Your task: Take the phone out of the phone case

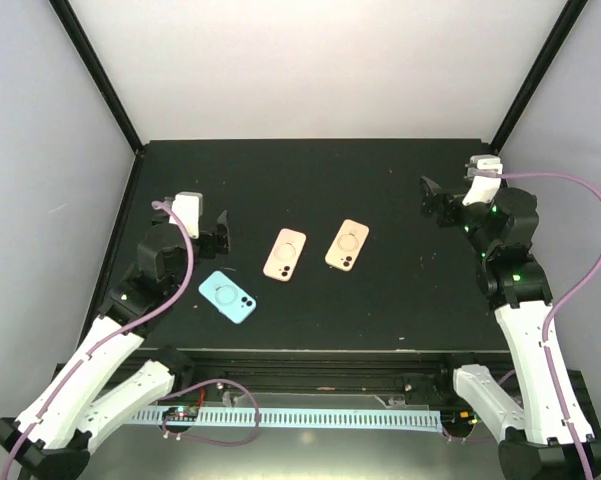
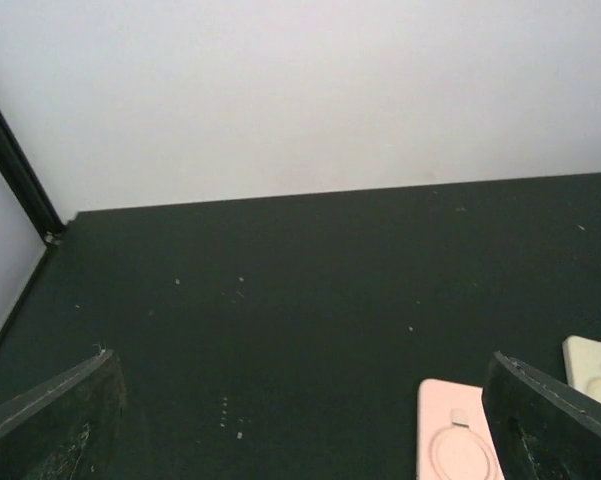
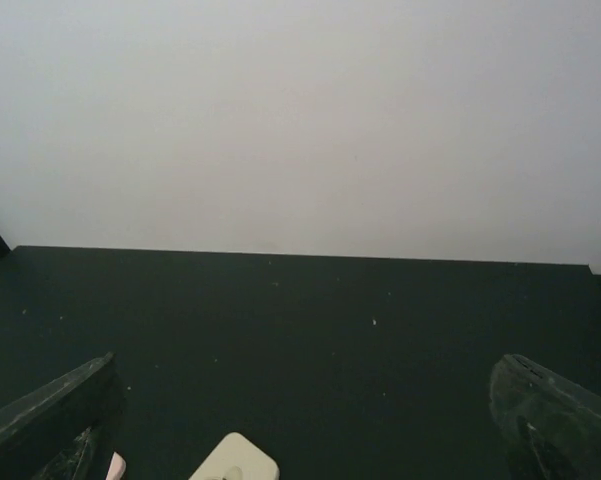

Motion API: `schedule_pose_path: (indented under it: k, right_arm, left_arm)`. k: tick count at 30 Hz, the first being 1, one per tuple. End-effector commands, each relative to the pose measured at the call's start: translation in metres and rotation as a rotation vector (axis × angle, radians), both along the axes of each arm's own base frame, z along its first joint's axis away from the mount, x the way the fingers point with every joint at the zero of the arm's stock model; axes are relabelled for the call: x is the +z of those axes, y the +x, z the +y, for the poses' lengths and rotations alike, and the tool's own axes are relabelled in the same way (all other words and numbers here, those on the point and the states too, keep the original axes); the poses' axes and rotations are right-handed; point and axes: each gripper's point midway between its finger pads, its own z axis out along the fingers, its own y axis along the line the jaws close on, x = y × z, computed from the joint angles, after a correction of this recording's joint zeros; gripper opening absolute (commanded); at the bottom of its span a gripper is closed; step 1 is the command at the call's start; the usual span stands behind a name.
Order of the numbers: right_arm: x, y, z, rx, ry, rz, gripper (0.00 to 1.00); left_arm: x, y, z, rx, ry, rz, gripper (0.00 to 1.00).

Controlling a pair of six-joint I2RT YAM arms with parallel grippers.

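While both of my claws hang over the black table (image 1: 310, 180), neither one holds or touches anything. My left claw (image 1: 212, 236) sits near the left edge with its fingers spread wide; in its wrist view the two dark fingertips (image 2: 70, 400) stand far apart at the bottom corners, with tabletop and part of the pink phone case between them. My right claw (image 1: 436, 200) is out toward the far right, and it is released as well, its fingertips (image 3: 555, 410) just as widely parted.

Three cased phones lie flat on the table, backs up, each with a white ring on its back. The light blue phone case (image 1: 227, 297) lies nearest, just near and right of my left claw. The pink phone case (image 1: 285, 254) lies in the middle of the table. The peach-cream phone case (image 1: 347, 245) lies just right of the pink one without touching it, and well left of my right claw. Dark camera lenses show in a corner of each case. All three are apart from one another.
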Motion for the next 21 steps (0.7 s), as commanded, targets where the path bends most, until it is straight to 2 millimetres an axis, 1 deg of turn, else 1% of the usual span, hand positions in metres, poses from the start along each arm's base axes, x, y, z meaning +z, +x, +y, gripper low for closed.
schedule_pose_path:
  k: [1, 5, 8, 11, 13, 16, 17, 21]
  right_arm:
    - [-0.018, 0.006, -0.001, 0.013, -0.028, 0.033, 1.0]
    - [-0.045, 0.013, 0.006, 0.083, -0.098, 0.083, 1.0]
    - [-0.071, 0.024, 0.007, 0.121, -0.147, 0.155, 0.99]
    - [-0.097, 0.038, 0.009, 0.161, -0.189, 0.248, 0.96]
    - [-0.116, 0.045, 0.011, 0.197, -0.204, 0.314, 0.92]
    - [-0.146, 0.052, 0.016, 0.251, -0.195, 0.407, 0.85]
    - [-0.154, 0.054, 0.019, 0.274, -0.185, 0.43, 0.83]
    - [-0.179, 0.053, 0.027, 0.343, -0.166, 0.512, 0.78]
  left_arm:
    - [-0.009, 0.005, -0.017, -0.071, -0.067, 0.05, 0.99]
    - [-0.027, 0.007, -0.042, -0.153, -0.08, 0.127, 0.99]
    - [-0.042, 0.011, -0.062, -0.21, -0.084, 0.182, 0.98]
    - [-0.056, 0.017, -0.091, -0.291, -0.092, 0.25, 0.92]
    - [-0.07, 0.022, -0.111, -0.339, -0.089, 0.315, 0.89]
    - [-0.093, 0.033, -0.141, -0.387, -0.065, 0.407, 0.93]
    - [-0.103, 0.038, -0.153, -0.402, -0.053, 0.442, 0.95]
    - [-0.131, 0.059, -0.198, -0.458, -0.047, 0.549, 0.98]
